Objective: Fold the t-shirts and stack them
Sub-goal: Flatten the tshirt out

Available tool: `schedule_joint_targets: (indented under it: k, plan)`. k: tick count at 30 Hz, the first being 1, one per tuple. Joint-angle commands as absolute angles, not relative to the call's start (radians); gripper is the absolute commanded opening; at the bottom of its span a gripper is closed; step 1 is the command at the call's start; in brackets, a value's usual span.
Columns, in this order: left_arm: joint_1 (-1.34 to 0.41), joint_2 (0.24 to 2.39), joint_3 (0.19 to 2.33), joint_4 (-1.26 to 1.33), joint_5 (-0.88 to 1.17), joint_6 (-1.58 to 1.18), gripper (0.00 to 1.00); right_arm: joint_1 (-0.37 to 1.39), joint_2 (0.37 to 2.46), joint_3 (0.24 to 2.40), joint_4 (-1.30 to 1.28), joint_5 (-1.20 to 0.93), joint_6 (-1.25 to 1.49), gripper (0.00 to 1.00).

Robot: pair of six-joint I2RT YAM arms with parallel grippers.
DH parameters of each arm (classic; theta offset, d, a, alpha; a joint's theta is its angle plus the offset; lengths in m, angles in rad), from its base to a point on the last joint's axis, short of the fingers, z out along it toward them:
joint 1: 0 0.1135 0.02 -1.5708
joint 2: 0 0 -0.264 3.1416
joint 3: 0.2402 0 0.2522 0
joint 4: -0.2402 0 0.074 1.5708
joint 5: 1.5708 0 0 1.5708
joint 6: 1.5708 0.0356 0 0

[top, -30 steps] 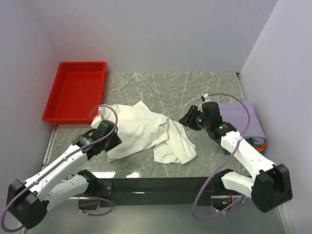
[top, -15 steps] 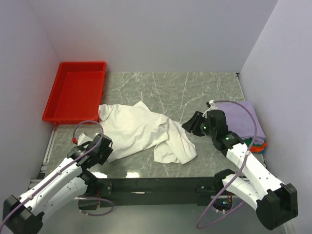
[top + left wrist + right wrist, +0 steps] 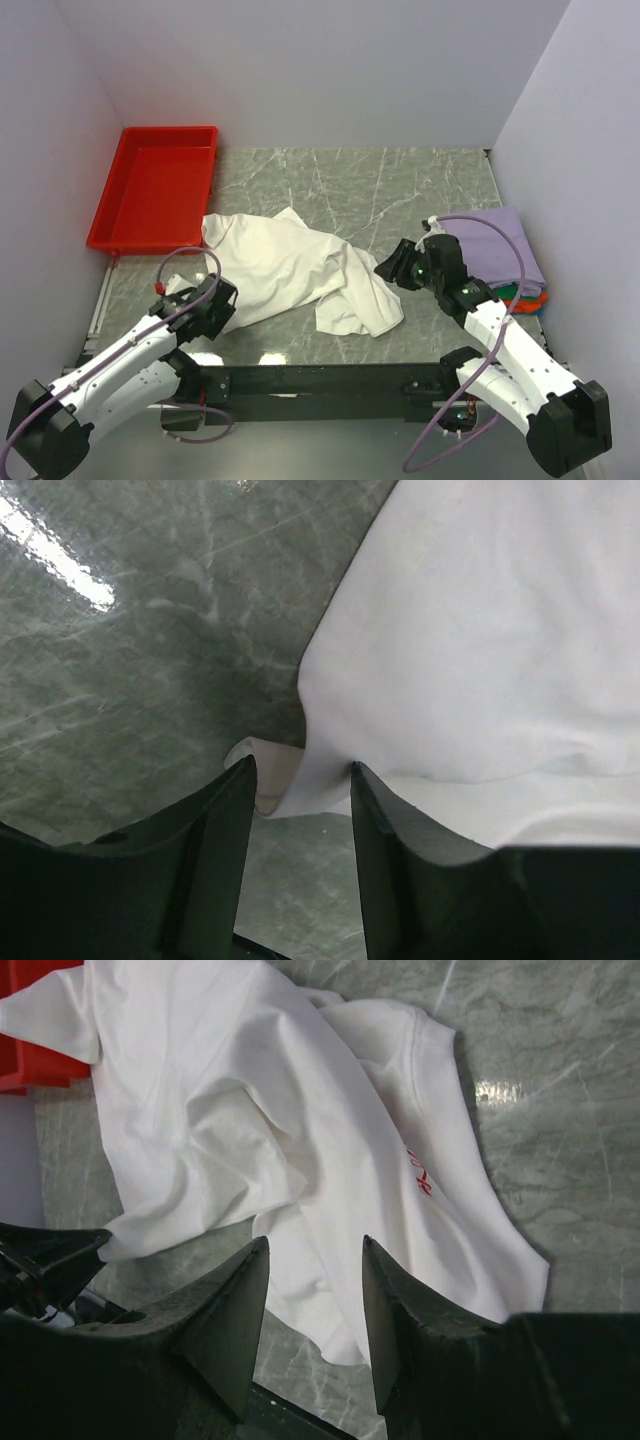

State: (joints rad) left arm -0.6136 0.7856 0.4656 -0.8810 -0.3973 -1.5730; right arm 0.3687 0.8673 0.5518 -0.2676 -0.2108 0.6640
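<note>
Though crumpled, soft white t-shirt.

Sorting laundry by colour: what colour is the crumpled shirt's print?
Red print, best in right wrist view.

Bare table lies open beyond the white t-shirt (red tray blocks far left, folded stack the right).

The white t-shirt is crumpled over itself, so its red print shows only as a sliver of lettering too small to read. In the left wrist view the shirt runs off the top and right edges. The lavender t-shirt covers the folded t-shirts beneath it, which show only thin coloured edges, partly behind the right arm. The red tray is cut off at the right wrist view's corner.
</note>
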Motion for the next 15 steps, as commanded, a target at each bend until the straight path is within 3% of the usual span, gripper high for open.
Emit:
schedule_joint_targets:
  k: [1,4,7,11,15]
  plan:
    - [-0.618,0.793,0.468,-0.802,-0.411,-1.531,0.48,0.376,0.818,0.525,-0.291,-0.204,0.681,0.5]
    - [-0.618,0.788,0.485,-0.775,-0.431,-1.503,0.44,0.374,0.766,0.468,-0.317,-0.218,0.735,0.54]
    - [-0.618,0.793,0.498,-0.752,-0.457,-1.477,0.19,0.374,0.709,0.416,-0.351,-0.253,0.79,0.55]
    - [-0.618,0.789,0.521,-0.733,-0.476,-1.443,0.02,0.374,0.644,0.361,-0.416,-0.299,0.857,0.56]
    - [-0.618,0.77,0.54,-0.727,-0.494,-1.422,0.0,0.376,0.589,0.308,-0.511,-0.35,0.897,0.57]
